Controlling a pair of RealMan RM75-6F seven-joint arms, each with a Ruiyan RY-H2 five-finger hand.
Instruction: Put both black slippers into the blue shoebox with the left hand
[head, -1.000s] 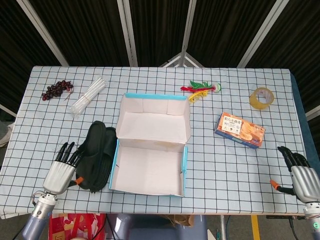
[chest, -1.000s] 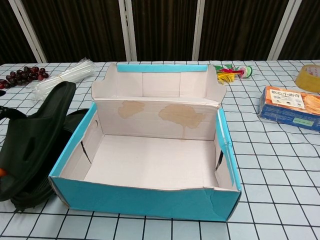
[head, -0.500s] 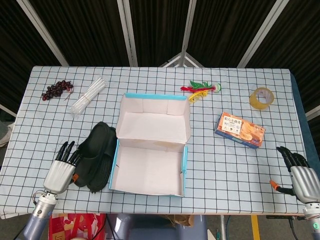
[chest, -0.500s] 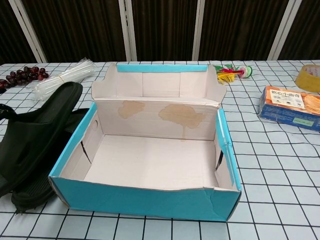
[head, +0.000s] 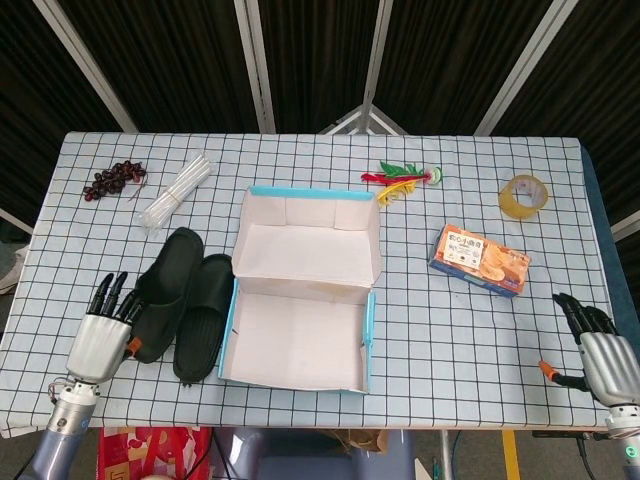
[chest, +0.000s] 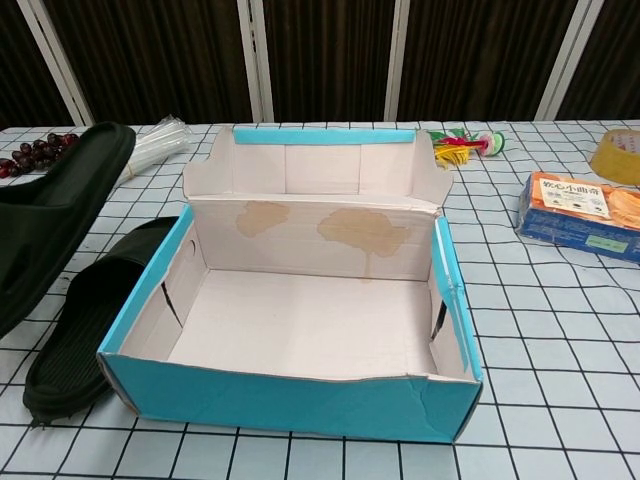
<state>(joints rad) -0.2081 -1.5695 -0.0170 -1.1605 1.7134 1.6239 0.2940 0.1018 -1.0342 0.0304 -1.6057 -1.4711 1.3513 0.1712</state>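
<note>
Slippers (head: 185, 303): black, ribbed-soled, one raised off the cloth in the left hand's grasp. Blue cardboard shoebox (head: 305, 292) just right of them, empty inside.

Left hand (head: 92, 338): visible in head view only; absent from chest view, but it holds the outer slipper (head: 163, 291). That slipper's heel runs off the left edge in chest view. Inner slipper (chest: 100, 315): its side nearest the shoebox (chest: 290, 400) is hidden behind the box wall. Right hand (head: 603, 358): near the frame's lower right corner in head view, wrist cut off. Tape roll (chest: 619, 155): cropped by the right edge in chest view. Fine print on the snack box (head: 479, 259): too small to read.
</note>
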